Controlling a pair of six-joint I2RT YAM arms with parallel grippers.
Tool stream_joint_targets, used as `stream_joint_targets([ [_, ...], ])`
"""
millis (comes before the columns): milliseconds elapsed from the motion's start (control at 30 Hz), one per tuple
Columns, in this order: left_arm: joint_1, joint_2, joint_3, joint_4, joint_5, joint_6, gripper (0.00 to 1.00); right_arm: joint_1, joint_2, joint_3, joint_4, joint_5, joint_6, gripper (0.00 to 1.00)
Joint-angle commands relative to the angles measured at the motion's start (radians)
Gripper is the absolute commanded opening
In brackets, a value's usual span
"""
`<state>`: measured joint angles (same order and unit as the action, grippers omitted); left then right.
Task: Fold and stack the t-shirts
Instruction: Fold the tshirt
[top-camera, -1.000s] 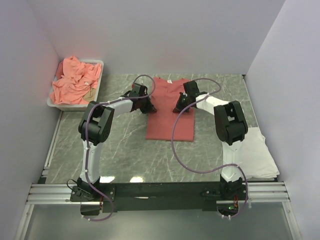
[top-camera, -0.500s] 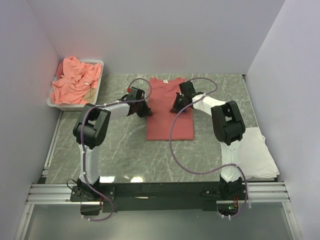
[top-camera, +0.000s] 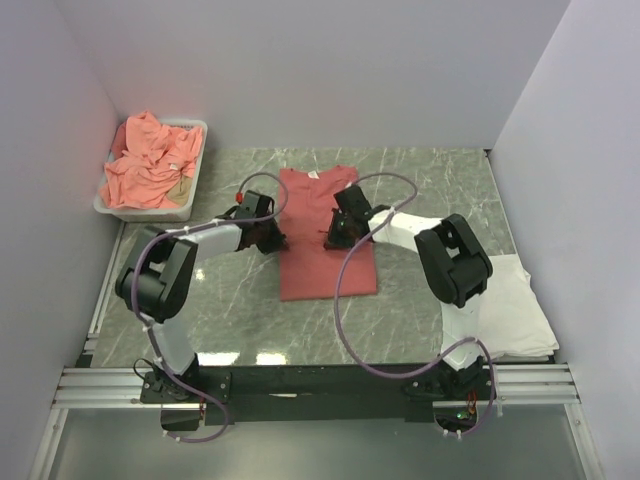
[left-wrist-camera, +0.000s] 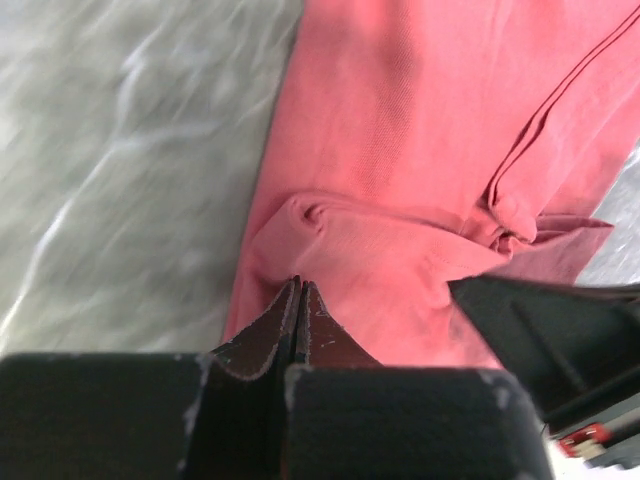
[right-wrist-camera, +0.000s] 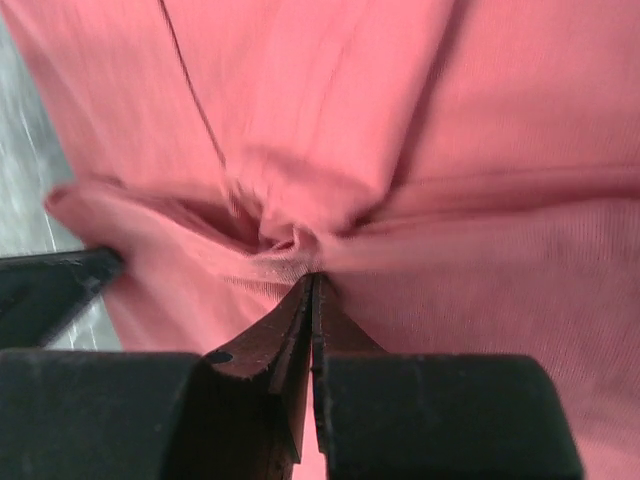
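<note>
While left gripper (top-camera: 270, 237) and right gripper (top-camera: 334, 237) each clench pinch of coral t-shirt (top-camera: 322, 262) at centre of grey marbled table (top-camera: 420, 190), fold only partway: sides turned in, long narrow panel, crosswise fold not yet done. Fine-knit matte cotton, puckered at jaws. Crumpled salmon shirts (top-camera: 150, 165) heaped in white plastic tray (top-camera: 150, 212), far left, unfolded. White folded garment (top-camera: 515, 305) flat, near right.

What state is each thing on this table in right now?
Coral-red cotton t-shirt: lying flat, sides folded in, pinched by both pincers.
Left pincer: shut on the t-shirt's left edge.
Right pincer: shut on bunched t-shirt fabric.
Salmon-pink shirts: crumpled heap in the white plastic tray.
White cloth garment: folded, flat, untouched.
</note>
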<state>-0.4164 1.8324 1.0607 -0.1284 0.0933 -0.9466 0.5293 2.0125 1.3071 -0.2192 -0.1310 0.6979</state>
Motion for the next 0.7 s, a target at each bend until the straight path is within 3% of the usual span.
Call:
stream_joint_targets([
  [0, 0.001, -0.106, -0.045, -0.025, -0.040, 0.019, 0.01, 0.046, -0.069, -0.095, -0.049, 0.010, 0.051, 0.09],
  [267, 0.002, -0.189, -0.160, -0.020, -0.075, 0.046, 0.01, 0.035, -0.170, -0.131, -0.023, -0.022, 0.019, 0.08],
  [500, 0.013, -0.294, -0.165, -0.042, -0.066, 0.084, 0.01, -0.066, -0.317, -0.157, -0.046, -0.082, -0.012, 0.10],
  [667, 0.011, -0.392, -0.223, -0.048, 0.003, 0.081, 0.09, -0.075, -0.437, -0.256, -0.055, -0.111, -0.021, 0.10],
])
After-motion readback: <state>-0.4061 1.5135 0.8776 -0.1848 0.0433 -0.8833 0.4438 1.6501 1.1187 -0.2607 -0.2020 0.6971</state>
